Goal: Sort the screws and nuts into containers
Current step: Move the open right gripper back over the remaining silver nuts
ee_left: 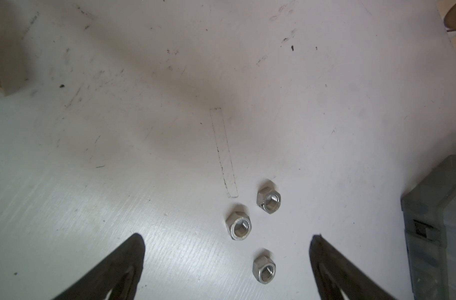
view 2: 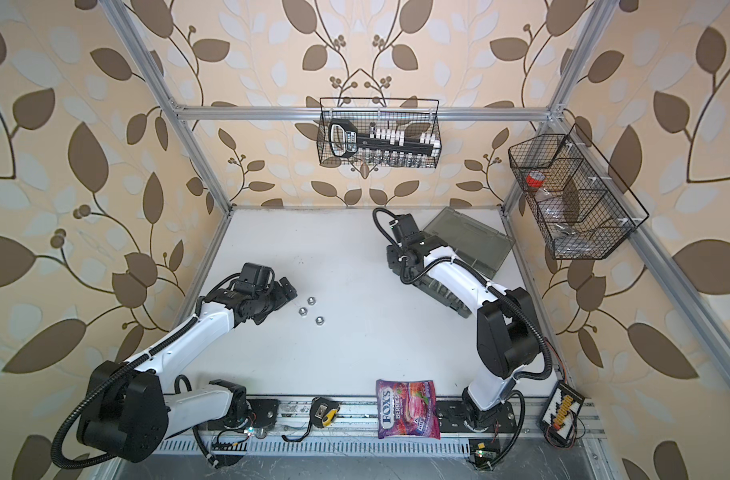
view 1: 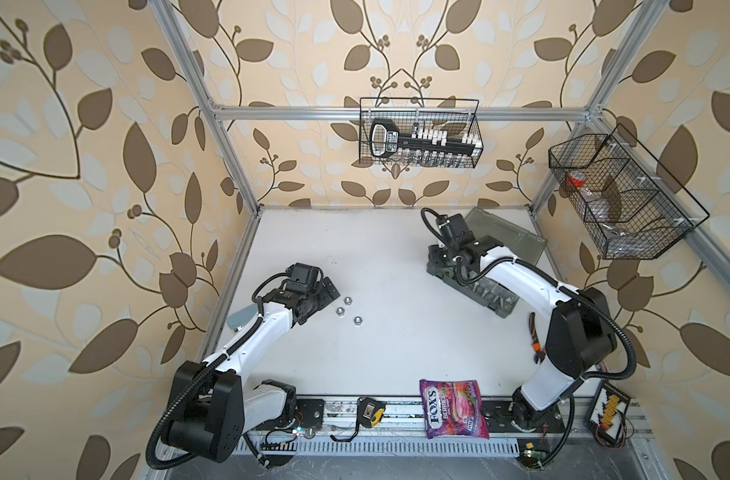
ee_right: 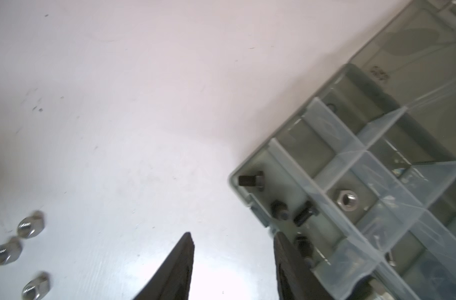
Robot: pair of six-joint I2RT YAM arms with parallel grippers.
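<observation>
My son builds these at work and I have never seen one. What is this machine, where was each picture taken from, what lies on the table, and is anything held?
These are two white robot arms on a white table, each ending in a two-fingered gripper. Two pictures look down from two overhead cameras; the other two come from a camera on each wrist. The left gripper is open, facing three loose silver nuts. The right gripper is open beside a grey organizer box; black screws lie in its corner compartment and a silver nut in the next one. Neither gripper holds anything. A candy bag lies at the front edge, orange-handled pliers by the right arm.
</observation>
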